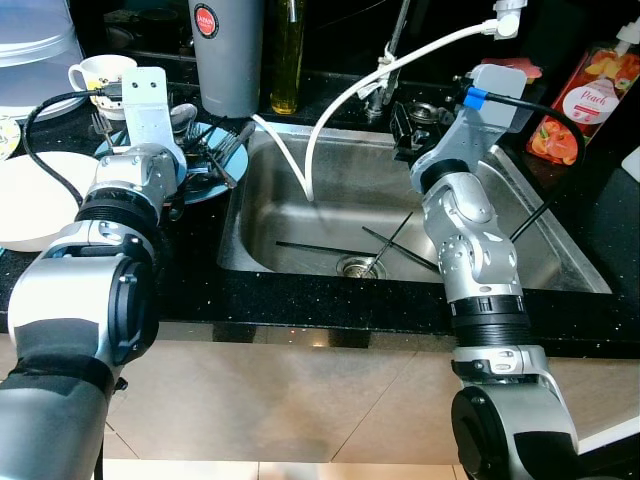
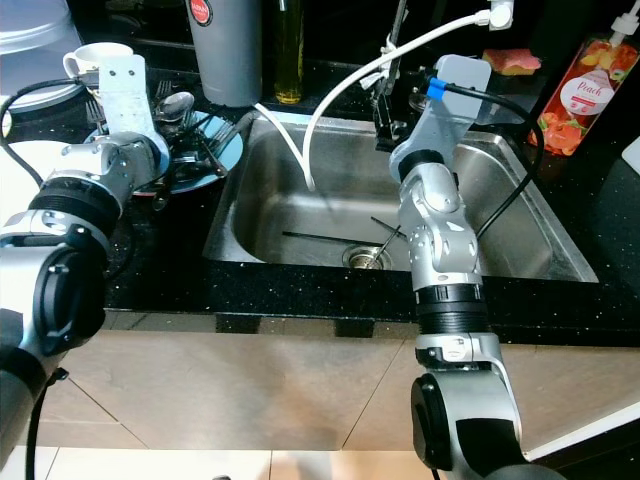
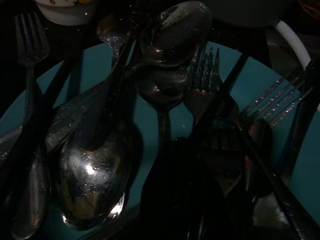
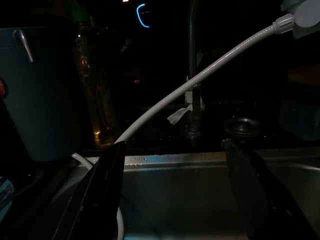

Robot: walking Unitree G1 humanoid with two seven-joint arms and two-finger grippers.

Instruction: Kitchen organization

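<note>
A blue plate [image 1: 215, 185] piled with wet cutlery sits on the black counter [image 1: 300, 310] just to the left of the stainless sink [image 1: 500, 215]. The left wrist view shows the pile close up: a large spoon [image 3: 92, 172] beaded with water, a second spoon [image 3: 175, 30] lying across it, and forks [image 3: 202, 82] with tines fanned over the plate's rim. The left gripper [image 3: 175, 190] hovers directly above this cutlery; whether its fingers are spread or closed cannot be told from the dark view. The head views add what the wrist camera misses: a white mug [image 1: 100, 75] and a grey canister [image 1: 227, 55] behind the plate, and thin black chopsticks [image 1: 400, 245] lying in the sink basin near the drain [image 1: 357, 265]. The right gripper [image 4: 172, 195] is held over the sink with its fingers spread wide and holding nothing, facing the tap [image 4: 192, 75] and a white hose [image 4: 200, 82].
</note>
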